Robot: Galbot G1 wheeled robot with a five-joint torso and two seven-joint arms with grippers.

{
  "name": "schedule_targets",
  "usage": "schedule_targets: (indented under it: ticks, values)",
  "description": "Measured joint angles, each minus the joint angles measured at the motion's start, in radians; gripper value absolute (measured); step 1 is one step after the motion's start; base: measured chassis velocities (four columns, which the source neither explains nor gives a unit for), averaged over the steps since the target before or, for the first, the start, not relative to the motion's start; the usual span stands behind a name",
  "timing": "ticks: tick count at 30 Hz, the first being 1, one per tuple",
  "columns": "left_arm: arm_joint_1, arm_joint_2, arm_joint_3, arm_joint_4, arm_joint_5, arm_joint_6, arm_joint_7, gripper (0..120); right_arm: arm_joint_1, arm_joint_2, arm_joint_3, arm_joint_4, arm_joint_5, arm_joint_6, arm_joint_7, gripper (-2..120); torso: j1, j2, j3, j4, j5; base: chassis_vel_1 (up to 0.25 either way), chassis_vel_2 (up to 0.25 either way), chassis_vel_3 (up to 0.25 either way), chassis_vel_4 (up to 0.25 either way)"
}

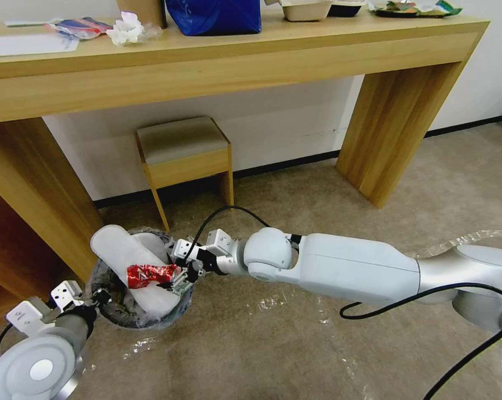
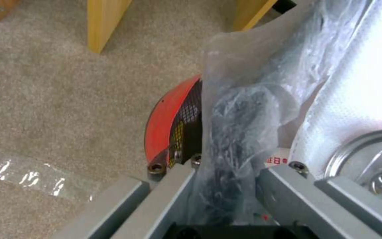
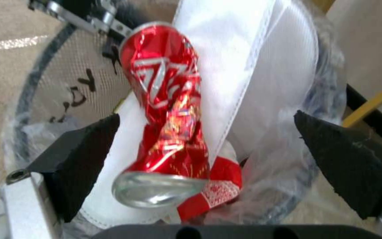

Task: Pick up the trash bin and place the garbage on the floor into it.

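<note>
Drop-off step: right tool (image 1: 179, 273) hangs over the trash bin (image 1: 103, 311), pads wide apart, crushed red can (image 1: 150, 275) lying free on the insoles (image 1: 129, 261). Left tool (image 1: 99, 296) clamps the bin's lined rim. Next: retract clear, seek remaining litter.

Glossy crumpled metal can (image 3: 166, 109) on matt woven white insoles (image 3: 262, 66). Crinkled clear plastic liner (image 2: 239, 132); short-pile carpet (image 2: 58, 99).

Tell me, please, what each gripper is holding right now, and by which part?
The left gripper clamps the small red trash bin by its bag-lined rim. The right gripper is open over the bin, holding nothing; the crushed red can lies loose between its pads.
</note>
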Motion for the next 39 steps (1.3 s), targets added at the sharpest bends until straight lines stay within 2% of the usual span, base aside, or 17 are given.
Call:
schedule_targets:
  ticks: [15, 39]
  values:
    - [0.005, 0.012, -0.006, 0.004, -0.005, 0.007, -0.012, 0, 0.006, 0.018, 0.023, 0.009, 0.017, 0.006, 0.012, 100, 0.0, 0.0, 0.0, 0.0, 0.0, 0.0, 0.0, 0.0, 0.0]
    - [0.011, 0.03, -0.01, 0.021, -0.02, 0.016, -0.029, 0, -0.016, -0.074, 0.197, 0.048, 0.059, 0.012, 0.013, 100, 0.0, 0.0, 0.0, 0.0, 0.0001, 0.0, 0.0, 0.0, 0.0]
